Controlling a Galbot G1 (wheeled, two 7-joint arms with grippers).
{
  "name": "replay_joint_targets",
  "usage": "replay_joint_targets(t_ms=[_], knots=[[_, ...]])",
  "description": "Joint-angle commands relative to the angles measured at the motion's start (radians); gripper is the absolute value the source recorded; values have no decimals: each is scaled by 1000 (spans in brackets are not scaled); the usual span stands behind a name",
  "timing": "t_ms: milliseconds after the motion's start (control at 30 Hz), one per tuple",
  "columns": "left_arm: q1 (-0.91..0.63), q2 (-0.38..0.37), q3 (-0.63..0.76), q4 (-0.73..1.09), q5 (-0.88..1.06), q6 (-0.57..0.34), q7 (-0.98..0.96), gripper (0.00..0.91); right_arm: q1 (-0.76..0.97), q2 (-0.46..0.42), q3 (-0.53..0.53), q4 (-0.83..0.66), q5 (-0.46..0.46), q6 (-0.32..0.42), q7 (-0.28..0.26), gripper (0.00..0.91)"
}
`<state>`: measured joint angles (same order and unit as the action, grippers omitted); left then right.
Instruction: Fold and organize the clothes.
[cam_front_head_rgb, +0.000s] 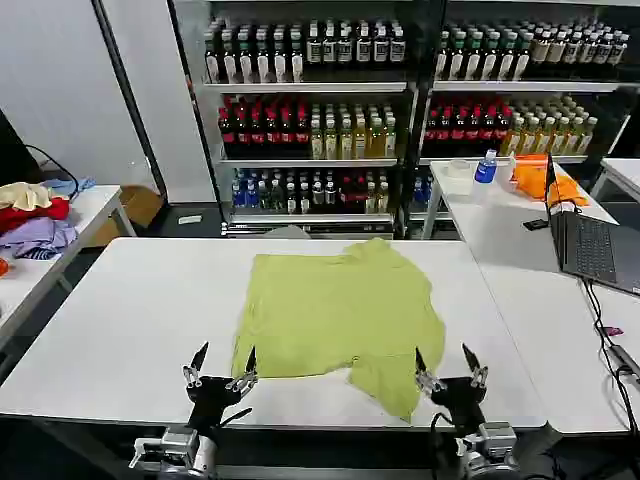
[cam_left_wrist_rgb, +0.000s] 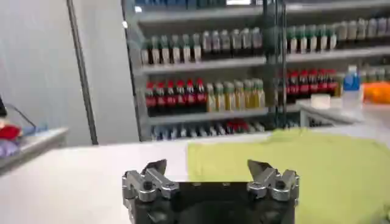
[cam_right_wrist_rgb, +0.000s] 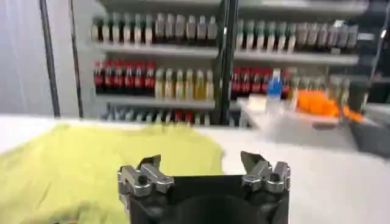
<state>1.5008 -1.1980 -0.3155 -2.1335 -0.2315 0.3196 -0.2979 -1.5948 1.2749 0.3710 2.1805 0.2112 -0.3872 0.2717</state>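
The lime T-shirt (cam_front_head_rgb: 335, 310) lies spread on the white table (cam_front_head_rgb: 130, 320), plain side up, with one sleeve rumpled toward the front right corner. My left gripper (cam_front_head_rgb: 225, 365) hovers open at the table's front edge, just off the shirt's near left corner. My right gripper (cam_front_head_rgb: 445, 362) is open too, beside the rumpled sleeve at the near right. In the left wrist view the left gripper (cam_left_wrist_rgb: 207, 167) faces the shirt (cam_left_wrist_rgb: 292, 164) ahead. The right wrist view shows the right gripper (cam_right_wrist_rgb: 201, 163) with the shirt (cam_right_wrist_rgb: 109, 152) in front. Both hold nothing.
A side table (cam_front_head_rgb: 520, 240) on the right carries a laptop (cam_front_head_rgb: 590, 245), an orange cloth (cam_front_head_rgb: 535, 178) and a bottle (cam_front_head_rgb: 486, 166). A pile of red, purple and cream garments (cam_front_head_rgb: 35, 220) sits on the left table. Drink shelves (cam_front_head_rgb: 320, 110) stand behind.
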Motion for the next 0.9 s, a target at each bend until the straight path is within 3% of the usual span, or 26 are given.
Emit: replay_joint_targets(t_ms=[33, 200, 467, 500, 533, 567, 600, 633, 900], knots=[[-45, 63, 5, 9, -124, 184, -15, 907, -25, 19, -83, -22, -2, -98, 46, 907], [-107, 91, 34, 73, -143, 257, -18, 907, -21, 37, -118, -42, -28, -94, 59, 907], [-164, 104, 72, 147, -168, 259, -29, 907, -13, 47, -155, -50, -34, -88, 77, 907], [-171, 101, 76, 154, -170, 259, -31, 393, -16, 48, -158, -48, -32, -90, 80, 907], [-183, 99, 78, 162, -173, 259, -35, 20, -17, 48, -160, -49, -28, -91, 81, 907], [-190, 97, 80, 167, -179, 259, -38, 20, -17, 49, -163, -50, -21, -89, 84, 715], [-195, 95, 80, 169, -181, 258, -40, 20, -17, 49, -165, -51, -8, -89, 90, 40], [-196, 94, 80, 170, -184, 258, -41, 20, -17, 49, -165, -51, 4, -90, 92, 0], [-193, 95, 84, 171, -187, 257, -48, 20, -21, 47, -166, -55, 45, -93, 92, 0]])
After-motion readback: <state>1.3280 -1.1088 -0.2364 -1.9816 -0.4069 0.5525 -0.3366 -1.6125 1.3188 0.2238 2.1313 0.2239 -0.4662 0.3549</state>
